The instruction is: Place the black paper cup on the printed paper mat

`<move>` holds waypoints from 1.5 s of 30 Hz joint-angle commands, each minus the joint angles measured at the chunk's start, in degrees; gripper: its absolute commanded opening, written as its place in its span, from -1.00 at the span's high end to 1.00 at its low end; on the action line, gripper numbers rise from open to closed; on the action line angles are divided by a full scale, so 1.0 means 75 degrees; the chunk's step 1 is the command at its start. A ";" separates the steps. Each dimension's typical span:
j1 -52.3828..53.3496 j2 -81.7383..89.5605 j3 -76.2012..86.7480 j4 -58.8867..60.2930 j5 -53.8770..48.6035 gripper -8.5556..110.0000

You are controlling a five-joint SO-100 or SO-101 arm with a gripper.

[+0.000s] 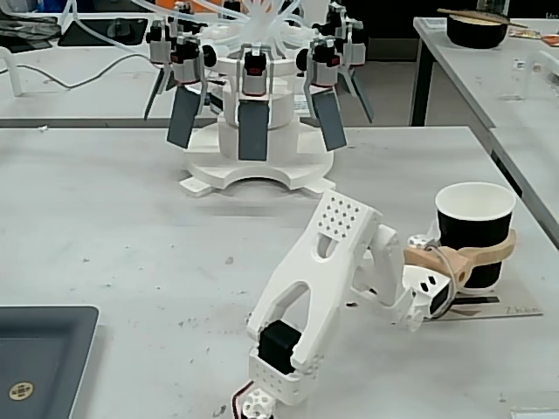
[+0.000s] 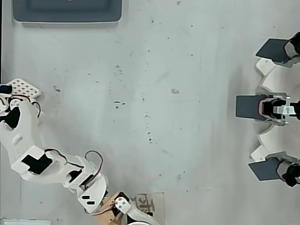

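While clamped: gripper [image 1: 486, 259] jaws closed around black paper cup [image 1: 475, 223], right of frame, fixed view
Cup: upright between jaws, over printed paper mat [image 1: 502, 305]
Contact with mat: cannot tell

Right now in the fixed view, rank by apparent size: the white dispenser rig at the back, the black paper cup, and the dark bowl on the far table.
1. White dispenser rig, largest.
2. Black paper cup.
3. Dark bowl, smallest, though it stands much farther from the camera, so its true size is unsure.
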 commanded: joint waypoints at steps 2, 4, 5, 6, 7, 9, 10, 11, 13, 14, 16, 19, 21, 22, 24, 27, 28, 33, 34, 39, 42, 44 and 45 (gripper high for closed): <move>0.0105 -0.0035 -0.0281 -0.0082 0.0129 0.69; 0.0094 -0.0082 -0.0281 -0.0094 0.0176 0.69; 0.0082 -0.0105 -0.0281 -0.0094 0.0199 0.68; 0.0082 -0.0105 -0.0281 -0.0094 0.0211 0.67; 0.0082 -0.0117 -0.0281 -0.0094 0.0223 0.66; 0.0082 -0.0129 -0.0281 -0.0094 0.0246 0.64; 0.0082 -0.0129 -0.0281 -0.0094 0.0246 0.63; 0.0082 -0.0129 -0.0281 -0.0094 0.0246 0.63; 0.0082 -0.0129 -0.0281 -0.0094 0.0246 0.62; 0.0082 -0.0129 -0.0281 -0.0094 0.0246 0.61; 0.0082 -0.0129 -0.0281 -0.0082 0.0246 0.59; 0.0082 -0.0117 -0.0270 -0.0082 0.0258 0.54; 0.0094 -0.0117 -0.0258 -0.0070 0.0258 0.50; 0.0094 -0.0117 -0.0258 -0.0070 0.0258 0.48; 0.0105 -0.0117 -0.0258 -0.0070 0.0270 0.44; 0.0117 -0.0094 -0.0258 -0.0070 0.0281 0.36; 0.0129 -0.0094 -0.0246 -0.0070 0.0281 0.33; 0.0234 -0.0059 -0.0246 0.0023 0.0281 0.20; 0.0293 -0.0047 -0.0246 0.0035 0.0281 0.17; 0.0574 0.0059 -0.0223 0.0187 0.0281 0.00; 0.0738 0.0234 -0.0035 0.0434 0.0281 -0.09; 0.0820 0.0352 0.0152 0.0445 0.0281 -0.12; 0.0844 0.0422 0.0281 0.0434 0.0270 -0.13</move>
